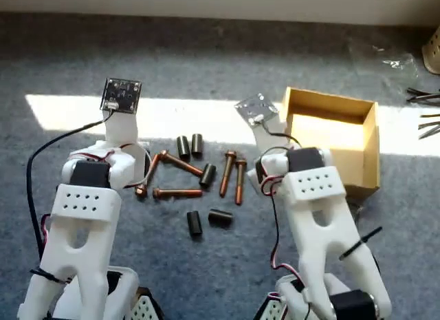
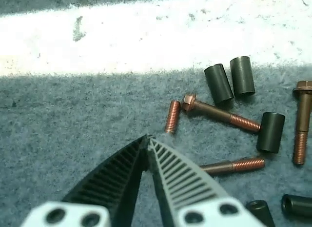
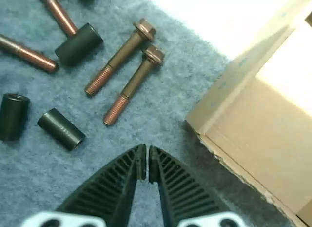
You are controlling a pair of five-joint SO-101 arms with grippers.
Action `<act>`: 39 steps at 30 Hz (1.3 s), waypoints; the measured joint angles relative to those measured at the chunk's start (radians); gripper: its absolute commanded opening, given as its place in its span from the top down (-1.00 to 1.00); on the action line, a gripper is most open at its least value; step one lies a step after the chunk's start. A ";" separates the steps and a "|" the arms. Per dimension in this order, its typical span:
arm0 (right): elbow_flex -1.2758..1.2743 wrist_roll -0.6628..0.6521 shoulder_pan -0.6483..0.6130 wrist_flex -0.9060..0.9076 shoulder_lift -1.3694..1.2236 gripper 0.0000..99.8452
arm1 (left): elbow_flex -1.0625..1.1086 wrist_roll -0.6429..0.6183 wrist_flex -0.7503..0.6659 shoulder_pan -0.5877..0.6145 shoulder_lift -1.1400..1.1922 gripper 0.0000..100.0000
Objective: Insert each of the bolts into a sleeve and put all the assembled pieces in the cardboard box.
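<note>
Left pincer (image 2: 147, 141) clenched, tips together, nothing btwn them, low over the grey carpeted desk (image 1: 206, 58). Right pincer (image 3: 145, 161) also clenched, just a thin slit at the tips, gripping nothing.

All bolts and sleeves lie loose on the desk btwn the two pincers.

- Just ahead of the left pincer's tips is the first bolt (image 2: 171, 117): threaded end showing, its other end out of sight behind a finger.
- Slightly further out is the second bolt (image 2: 219, 112), lying at an angle w/ its threaded tip against the side of the end sleeve (image 2: 271, 132).
- Beyond that, furthest from the left pincer, the sleeve pair (image 2: 230, 80) lies side by side, nearly touching.
- The third bolt (image 2: 234, 165) lies close beside the left pincer's finger, on the side toward the right pincer.

Ahead of the right pincer is the bolt pair (image 3: 127, 71), roughly parallel, heads pointing away from it and threads toward it. Off to its side, toward the left pincer, are two loose sleeves (image 3: 61, 129), apart from each other and from the bolts.

The cardboard box (image 3: 253, 119) sits on the right pincer's other side, away from the left pincer, w/ its wall close by.
</note>
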State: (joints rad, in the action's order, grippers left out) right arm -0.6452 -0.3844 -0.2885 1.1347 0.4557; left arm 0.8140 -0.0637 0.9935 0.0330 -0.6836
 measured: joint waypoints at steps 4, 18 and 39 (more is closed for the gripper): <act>-0.021 -0.021 -0.064 -0.068 -0.048 0.96 | 0.048 0.000 -0.086 0.021 0.000 0.98; -0.012 -0.381 -0.361 0.180 -0.058 0.74 | 0.106 -0.002 -0.216 0.135 0.003 0.98; -0.130 -0.473 -0.465 -0.031 -0.058 0.74 | 0.106 -0.006 -0.216 0.299 0.003 0.98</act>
State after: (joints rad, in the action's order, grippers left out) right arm -0.7756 -0.8569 -0.7534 1.1040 0.3974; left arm 0.9198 -0.0698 0.7772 0.3322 -0.6805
